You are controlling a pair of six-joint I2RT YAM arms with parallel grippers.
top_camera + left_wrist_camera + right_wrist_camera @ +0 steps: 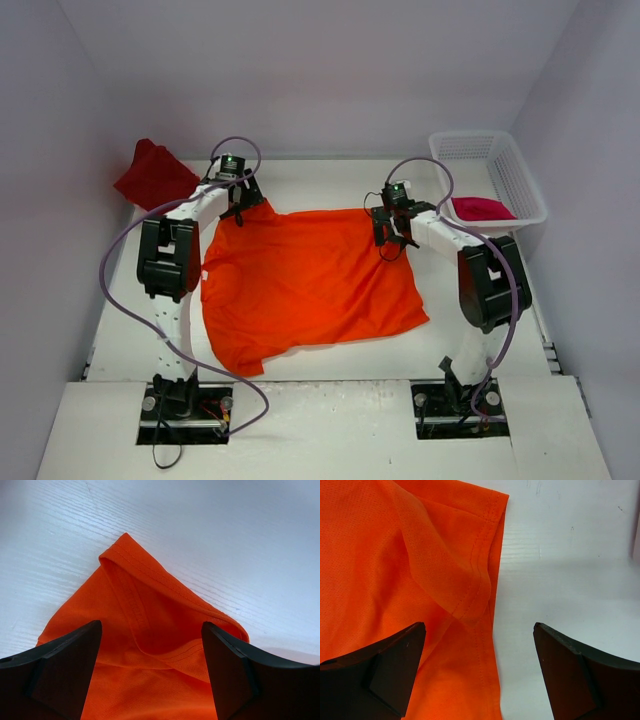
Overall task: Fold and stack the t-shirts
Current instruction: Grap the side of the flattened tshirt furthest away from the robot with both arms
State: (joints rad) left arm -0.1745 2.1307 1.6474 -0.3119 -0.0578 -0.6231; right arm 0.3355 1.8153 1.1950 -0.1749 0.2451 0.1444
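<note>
A bright orange t-shirt [305, 285] lies spread flat on the white table. My left gripper [243, 207] hovers open over its far left corner [145, 615], a folded hem showing between the jaws. My right gripper [392, 232] stands open over the shirt's far right edge [420, 580], one finger above cloth, the other above bare table. A dark red t-shirt [153, 174] lies crumpled at the far left. A crimson-pink t-shirt [482, 209] sits inside the basket.
A white mesh basket [497, 160] stands at the far right of the table. The walls close in on the left, back and right. Purple cables loop above both arms.
</note>
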